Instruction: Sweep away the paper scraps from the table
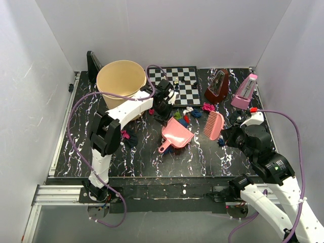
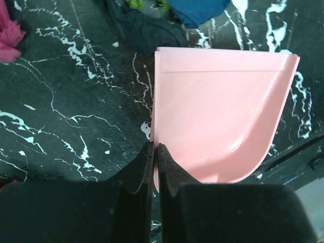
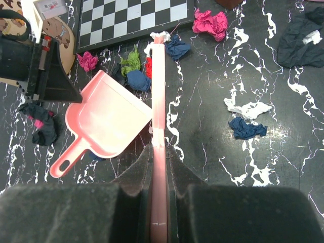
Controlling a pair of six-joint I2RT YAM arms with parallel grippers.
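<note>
Crumpled paper scraps lie on the black veined table (image 1: 76, 147): a green, red and blue cluster (image 1: 185, 117) at the pink dustpan's (image 1: 178, 134) mouth, a magenta wad (image 1: 207, 107), a dark and pink pair (image 1: 127, 137), and white and blue wads (image 3: 247, 119) to the right. My right gripper (image 3: 159, 149) is shut on the pink brush (image 3: 158, 91), which is in the air to the right of the cluster (image 3: 137, 80). My left gripper (image 2: 155, 147) is shut, its tips at the dustpan's (image 2: 217, 116) side rim; I cannot tell if they touch it. Blue (image 2: 197, 10) and dark (image 2: 147, 30) wads lie before the pan's lip.
A beige bucket (image 1: 120, 78) stands at the back left. A chessboard (image 1: 179, 83) with small pieces lies at the back middle. A brown metronome (image 1: 217, 87) and a pink one (image 1: 244, 91) stand at the back right. White walls enclose the table.
</note>
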